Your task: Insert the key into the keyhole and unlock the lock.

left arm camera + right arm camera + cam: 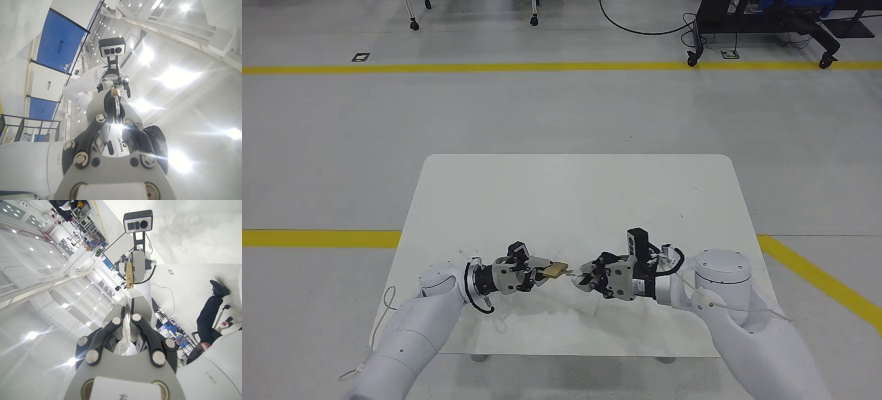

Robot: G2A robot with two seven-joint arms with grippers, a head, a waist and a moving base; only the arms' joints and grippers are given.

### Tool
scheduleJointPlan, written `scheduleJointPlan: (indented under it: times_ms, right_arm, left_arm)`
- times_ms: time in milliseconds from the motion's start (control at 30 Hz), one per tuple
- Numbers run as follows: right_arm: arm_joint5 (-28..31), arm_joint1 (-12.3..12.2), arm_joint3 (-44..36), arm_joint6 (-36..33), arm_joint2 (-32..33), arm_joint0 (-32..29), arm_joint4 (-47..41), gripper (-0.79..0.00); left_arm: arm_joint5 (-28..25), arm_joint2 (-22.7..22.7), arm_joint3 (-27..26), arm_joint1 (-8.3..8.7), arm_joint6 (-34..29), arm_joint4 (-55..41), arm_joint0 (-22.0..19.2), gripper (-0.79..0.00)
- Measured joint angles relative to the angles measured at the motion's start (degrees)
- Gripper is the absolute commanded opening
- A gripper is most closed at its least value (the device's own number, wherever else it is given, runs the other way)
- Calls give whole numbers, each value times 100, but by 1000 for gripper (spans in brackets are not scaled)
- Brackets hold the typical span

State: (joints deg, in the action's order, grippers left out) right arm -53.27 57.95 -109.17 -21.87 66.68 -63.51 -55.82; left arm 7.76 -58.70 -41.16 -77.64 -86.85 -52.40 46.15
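The left gripper [114,106] is clamped on the padlock [114,92]. Its two dark fingers [107,103] pinch the steel shackle [115,106] between them, and the brass body sticks out past the fingertips. In the top view, this gripper [541,271] holds the padlock [556,270] in the air above the near part of the white table [572,190], with the brass end pointing toward the other arm.

The right gripper [129,301] is also closed. Its two fingers [121,309] are pressed together on a thin pale sliver, the key [129,291]. The tip of the key meets the end of the padlock [129,278] that faces this gripper. From above, the right gripper [586,279] sits just beside the padlock, and the two grippers face each other tip to tip.

Counted, there are two grippers, one padlock, one key and one table.

Most of the key is hidden between the right gripper's pads, so its shape and bow are hard to make out. The pictures do not show how far it sits in the keyhole, or whether it is in at all. In the left wrist view, glare from the ceiling lights washes over the base of the fingers and the lower part of the shackle. The fingers cover the point where the shackle enters the body, so it is unclear whether the lock is latched or open.
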Motion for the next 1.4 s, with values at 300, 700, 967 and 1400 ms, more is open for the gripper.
scheduleJointPlan:
  times_ms: [300, 700, 967, 1400]
  right_arm:
    - [-10, 26, 88, 54, -97, 97, -54, -785]
    - [-1, 68, 199, 102, -220, 239, -147, -456]
    - [49, 9, 197, -393, 159, 146, -402, 0]
    - [349, 40, 134, -38, 156, -9, -302, -292]
  left_arm:
    - [19, -3, 24, -5, -17, 10, -23, -785]
    - [-117, -38, 14, -6, 41, 40, -44, -785]
    - [-2361, -735, -839, 221, 824, 420, 400, -785]
    - [-3450, -1143, -1758, 364, 1803, 1251, 966, -785]
